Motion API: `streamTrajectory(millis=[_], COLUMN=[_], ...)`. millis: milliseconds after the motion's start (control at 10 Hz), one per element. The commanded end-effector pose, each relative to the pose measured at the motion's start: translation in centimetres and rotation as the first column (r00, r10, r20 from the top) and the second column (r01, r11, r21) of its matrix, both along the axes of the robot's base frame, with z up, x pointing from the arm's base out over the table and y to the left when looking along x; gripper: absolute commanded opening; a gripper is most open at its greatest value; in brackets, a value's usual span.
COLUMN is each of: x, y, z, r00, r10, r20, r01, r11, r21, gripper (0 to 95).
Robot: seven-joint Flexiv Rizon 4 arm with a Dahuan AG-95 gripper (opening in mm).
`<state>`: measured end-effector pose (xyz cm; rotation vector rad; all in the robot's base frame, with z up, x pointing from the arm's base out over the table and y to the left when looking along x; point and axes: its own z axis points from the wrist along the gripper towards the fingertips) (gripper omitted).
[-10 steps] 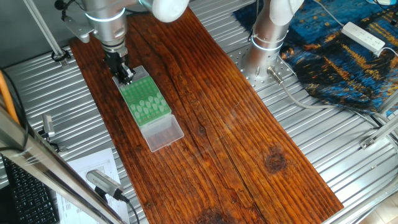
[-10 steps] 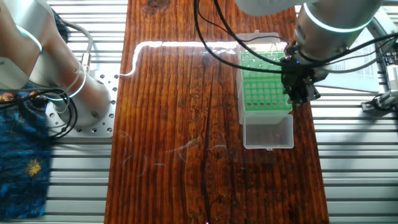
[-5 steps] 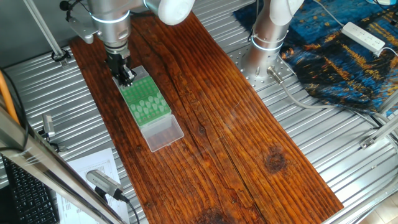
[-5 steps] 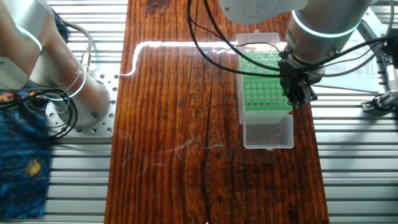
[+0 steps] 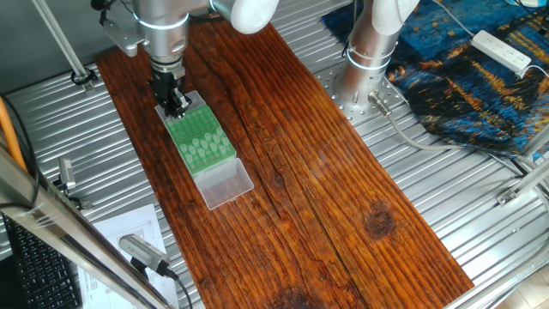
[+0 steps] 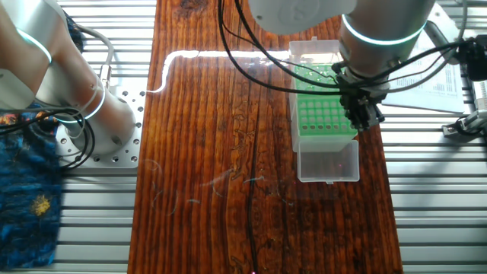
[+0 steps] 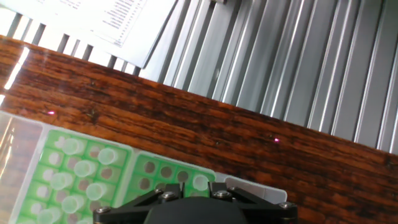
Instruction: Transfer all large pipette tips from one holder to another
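Pipette tips (image 7: 74, 177), translucent with round tops, sit in the green rack (image 5: 199, 140), clustered in one section as we read the hand view; one lone tip (image 7: 200, 182) stands in the adjoining section, just ahead of the gripper (image 5: 175, 103). We see the gripper poised over the rack's end farthest from the clear lid (image 6: 329, 160). Its fingers look close together, but we cannot tell whether they grip anything; in the hand view they are mostly out of frame. Rack and lid rest on the wooden board (image 5: 326, 163), near its edge beside the ribbed metal table (image 6: 426, 198). Printed paper (image 7: 118, 18) lies beyond the board.
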<state>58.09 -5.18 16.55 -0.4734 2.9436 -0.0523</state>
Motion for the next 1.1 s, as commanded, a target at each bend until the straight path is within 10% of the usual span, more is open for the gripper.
streamTrajectory(millis=[100, 400, 600, 1100], x=[0.1, 0.2, 0.6, 0.8], y=[0.0, 0.0, 0.2, 0.3], z=[0.0, 0.1, 0.9, 1.5], r00=[1.0, 0.999, 0.991, 0.983], r10=[0.002, 0.001, 0.01, 0.043], r20=[0.001, -0.035, -0.135, -0.179], r01=[-0.002, -0.001, -0.013, -0.056], r11=[1.0, 1.0, 1.0, 0.996], r21=[-0.002, -0.009, -0.015, -0.07], gripper=[19.0, 19.0, 19.0, 19.0])
